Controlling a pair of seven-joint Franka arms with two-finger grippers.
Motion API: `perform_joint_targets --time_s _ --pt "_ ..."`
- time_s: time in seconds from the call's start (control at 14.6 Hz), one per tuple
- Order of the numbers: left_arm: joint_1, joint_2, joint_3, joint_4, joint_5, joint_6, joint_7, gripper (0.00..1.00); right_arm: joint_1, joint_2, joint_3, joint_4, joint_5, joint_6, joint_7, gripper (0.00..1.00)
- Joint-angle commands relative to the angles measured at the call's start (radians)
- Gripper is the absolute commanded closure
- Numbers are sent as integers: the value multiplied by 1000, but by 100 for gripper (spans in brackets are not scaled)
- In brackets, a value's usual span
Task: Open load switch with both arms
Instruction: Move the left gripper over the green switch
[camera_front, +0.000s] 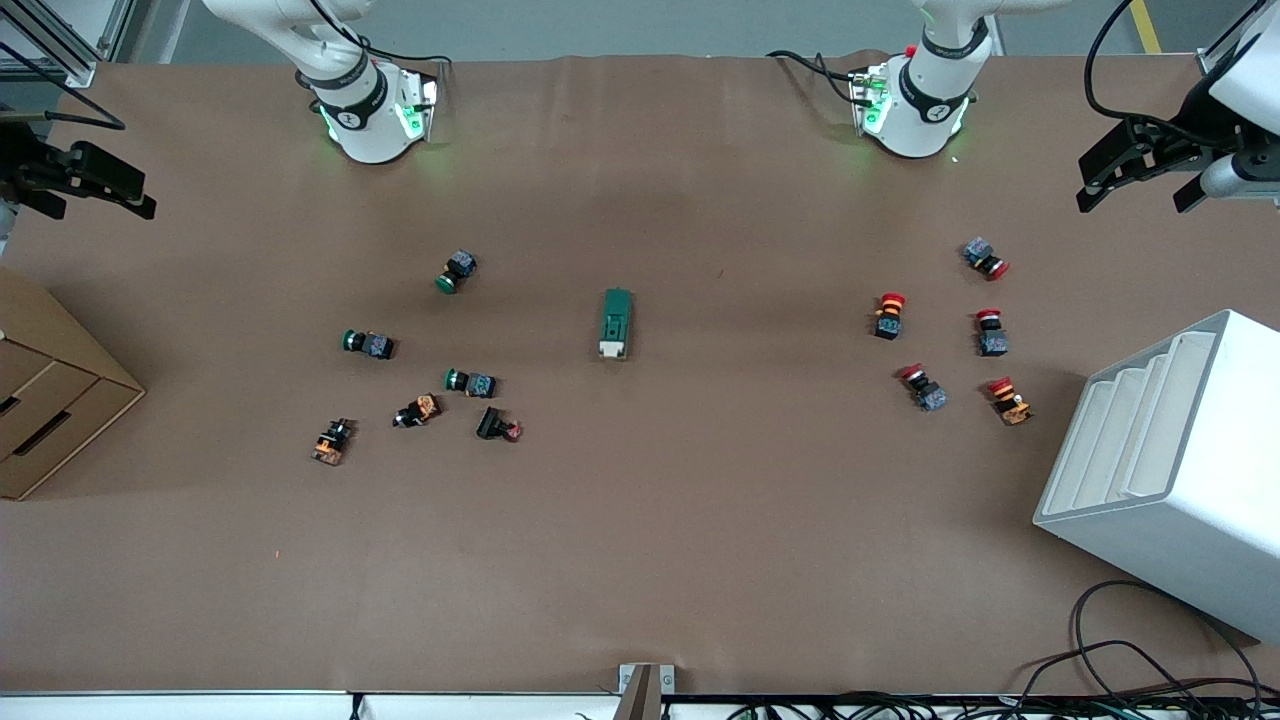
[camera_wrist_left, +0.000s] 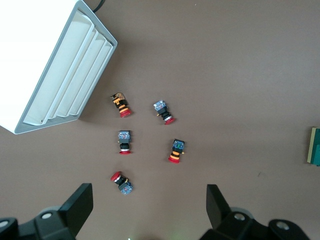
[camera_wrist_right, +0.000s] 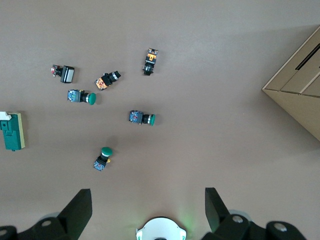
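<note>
The load switch (camera_front: 616, 323) is an elongated dark-green rectangular block with a white lever piece at one end. It lies flat on the brown table (camera_front: 700, 520), lever end nearer the front camera. It sits mid-table, untouched.

No readable text, labels, brands, numbers or signs anywhere

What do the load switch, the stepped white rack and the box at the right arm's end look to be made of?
Load switch: likely moulded plastic, matte dark green body with a white end piece. Stepped white rack: smooth, uniformly white, plastic or painted metal; cannot tell which. Box: cardboard by its dull brown faces and cut slots.
</note>
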Motion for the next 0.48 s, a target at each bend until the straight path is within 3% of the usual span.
perform_joint_targets --time_s 0.0,0.2,0.41 --pt "-1 -1 -4 17 -12 0 5 0 4 -25 -5 -23 -1 2 -8 0" --pt "-13 12 -10 21 -10 1 -1 0 4 -25 -5 -23 -1 2 -10 0" --pt "-36 103 -88 96 -6 1 -15 0 6 -25 -5 -23 -2 2 -8 0"
